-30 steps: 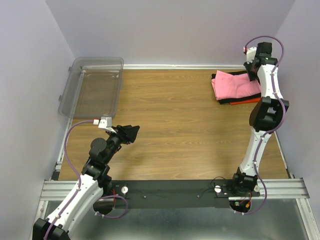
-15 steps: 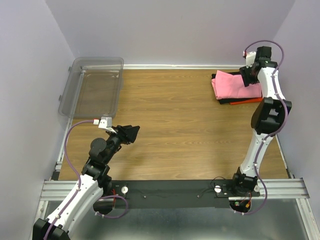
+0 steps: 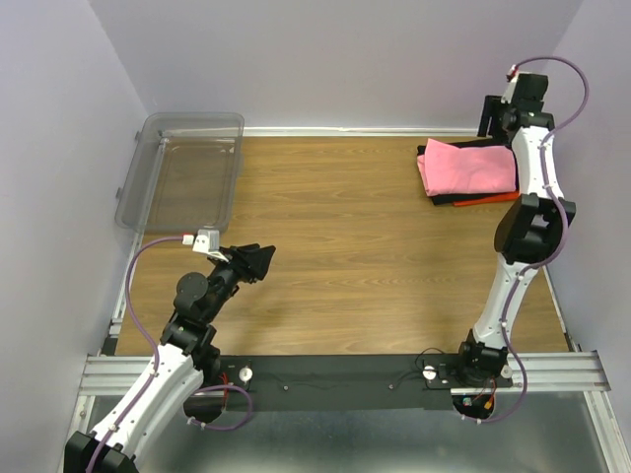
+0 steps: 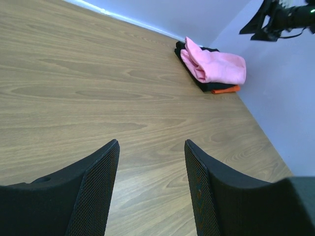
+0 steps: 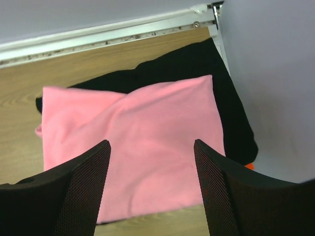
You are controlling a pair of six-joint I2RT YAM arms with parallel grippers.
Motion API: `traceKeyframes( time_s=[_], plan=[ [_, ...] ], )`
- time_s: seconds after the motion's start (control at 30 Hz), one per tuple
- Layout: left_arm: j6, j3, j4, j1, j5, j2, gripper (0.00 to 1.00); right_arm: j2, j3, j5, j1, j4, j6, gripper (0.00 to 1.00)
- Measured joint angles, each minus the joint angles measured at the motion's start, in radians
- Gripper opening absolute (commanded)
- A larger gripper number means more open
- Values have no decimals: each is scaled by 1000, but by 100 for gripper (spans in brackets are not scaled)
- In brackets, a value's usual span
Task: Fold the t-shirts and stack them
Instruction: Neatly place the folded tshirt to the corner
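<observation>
A folded pink t-shirt [image 3: 468, 168] lies on top of a folded black one [image 3: 441, 200] and an orange one [image 3: 490, 199] in the table's far right corner. My right gripper [image 3: 492, 117] hangs open above the back of this stack and touches nothing. In the right wrist view its fingers [image 5: 151, 143] frame the pink t-shirt [image 5: 133, 132], with the black t-shirt [image 5: 197, 64] and an orange corner [image 5: 249, 166] showing beneath. My left gripper [image 3: 258, 261] hovers open and empty over bare wood near the left front [image 4: 151, 142]. The left wrist view shows the stack [image 4: 216, 66] far off.
A clear plastic bin [image 3: 192, 118] stands at the far left of the wooden table [image 3: 335, 227]. Walls close the table in at the back and on both sides, and the stack sits close to the right wall.
My right gripper opened, let go of the pink t-shirt, and rose back towards the rear wall. The pink shirt stays on the stack. The left arm has not moved.
</observation>
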Motion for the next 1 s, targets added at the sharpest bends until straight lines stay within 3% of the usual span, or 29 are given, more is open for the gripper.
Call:
traceKeyframes(
  time_s=[0.23, 0.43, 0.57, 0.77, 0.93, 1.0],
  plan=[
    [23, 0, 69, 0, 2, 56, 64, 27, -104, 133, 0, 100, 180, 76],
    [37, 14, 117, 0, 23, 148, 64, 23, -181, 227, 3, 204, 223, 77],
    [45, 14, 151, 0, 26, 164, 64, -38, -346, 318, 37, 347, 102, 78],
    [53, 14, 173, 0, 30, 176, 64, -47, -407, 381, 114, 438, -104, 77],
    [54, 14, 177, 0, 30, 173, 64, -40, -390, 396, 117, 468, -148, 64],
    [59, 14, 178, 0, 30, 173, 64, -23, -363, 399, 113, 475, -149, 52]
  ],
)
